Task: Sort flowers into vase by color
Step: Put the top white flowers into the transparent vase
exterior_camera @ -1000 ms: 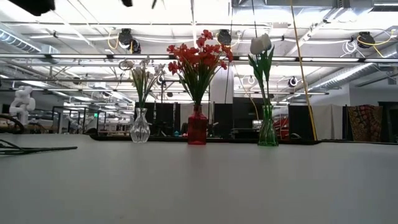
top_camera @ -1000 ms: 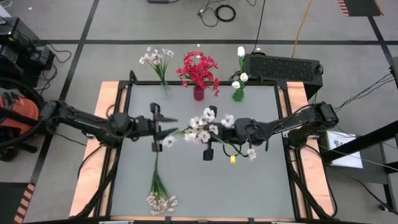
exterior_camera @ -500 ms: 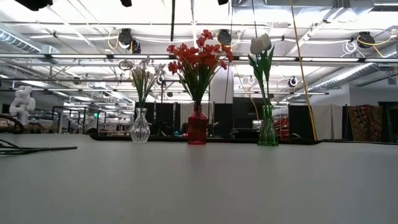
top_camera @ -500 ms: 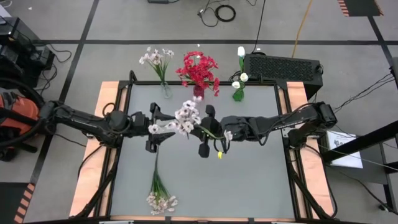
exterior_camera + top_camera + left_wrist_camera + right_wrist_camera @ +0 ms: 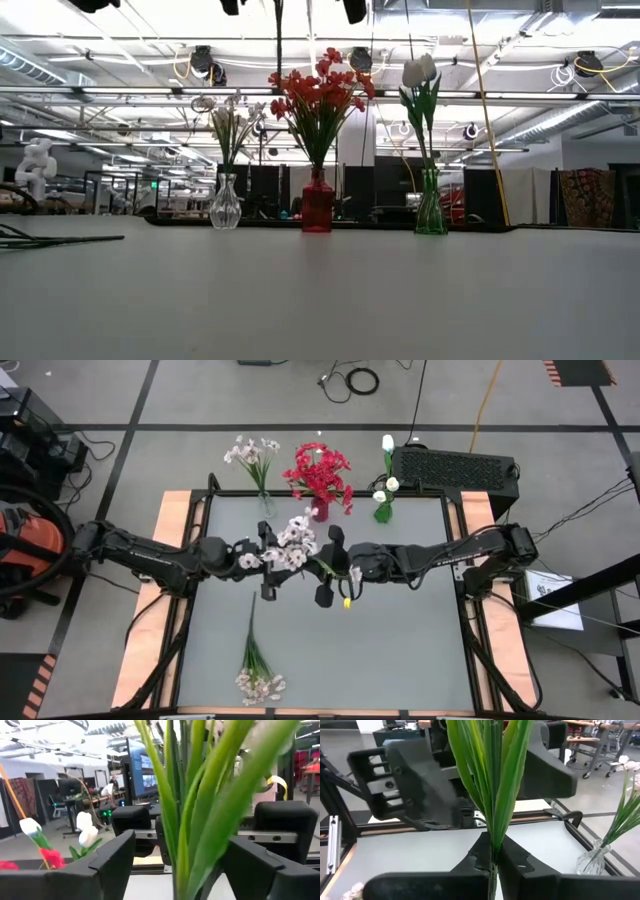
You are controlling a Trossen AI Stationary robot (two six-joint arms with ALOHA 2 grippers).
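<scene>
Table top point(image 5: 400, 650) plain grey, edged in pale wood. Arms, left gripper point(image 5: 266, 562) and right gripper point(image 5: 331, 568) black. Held flower stem point(image 5: 492, 785) bright green, blossoms point(image 5: 292, 544) pale pinkish-white. Red blooms in red vase point(image 5: 317, 208); white tulips in green vase point(image 5: 430, 208); clear vase point(image 5: 225, 205) with pale blossoms. Floor grey with black lines.
</scene>
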